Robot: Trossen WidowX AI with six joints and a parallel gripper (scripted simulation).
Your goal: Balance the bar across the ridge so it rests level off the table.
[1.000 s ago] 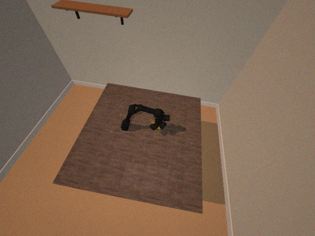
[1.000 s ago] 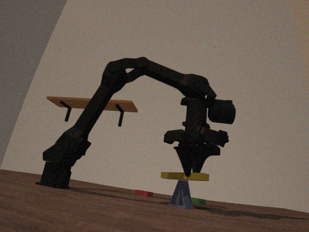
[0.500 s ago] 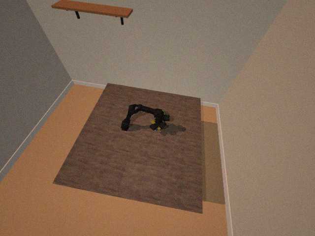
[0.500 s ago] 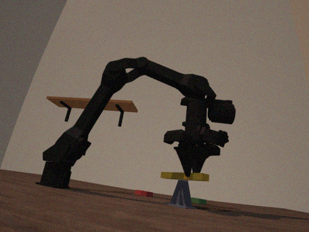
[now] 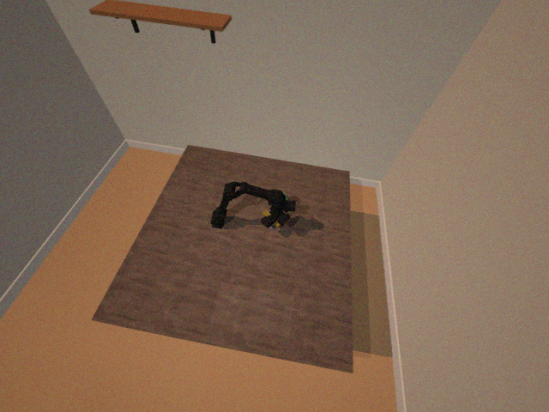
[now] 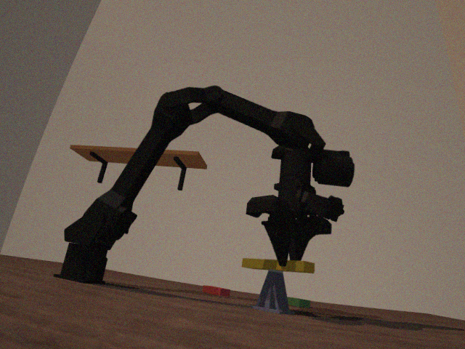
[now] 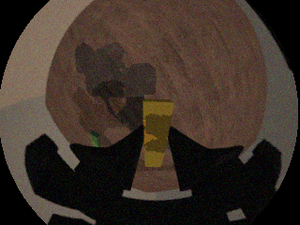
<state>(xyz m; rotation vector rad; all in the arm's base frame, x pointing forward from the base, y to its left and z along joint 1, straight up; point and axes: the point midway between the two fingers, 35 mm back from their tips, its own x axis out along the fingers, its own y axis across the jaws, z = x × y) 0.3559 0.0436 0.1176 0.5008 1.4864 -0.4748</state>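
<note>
The yellow bar [image 5: 266, 214] [image 6: 257, 264] [image 7: 158, 109] lies across the top of the blue-grey ridge [image 6: 273, 293], close to level in the exterior view and clear of the table [image 5: 248, 283] [image 6: 150, 315]. Its underside is at the ridge's top edge; whether the two touch cannot be told for certain. My gripper [image 6: 289, 262] [image 7: 156, 127] points straight down and is shut on the yellow bar, a little to the right of the ridge's top in the exterior view. In the wrist view the bar runs between both fingertips and hides the ridge.
A red block [image 6: 216, 290] lies on the table behind and left of the ridge. A green block [image 6: 300, 302] [image 7: 96, 139] lies just behind and right of the ridge. A wooden shelf [image 5: 159, 14] [image 6: 120, 155] is on the back wall.
</note>
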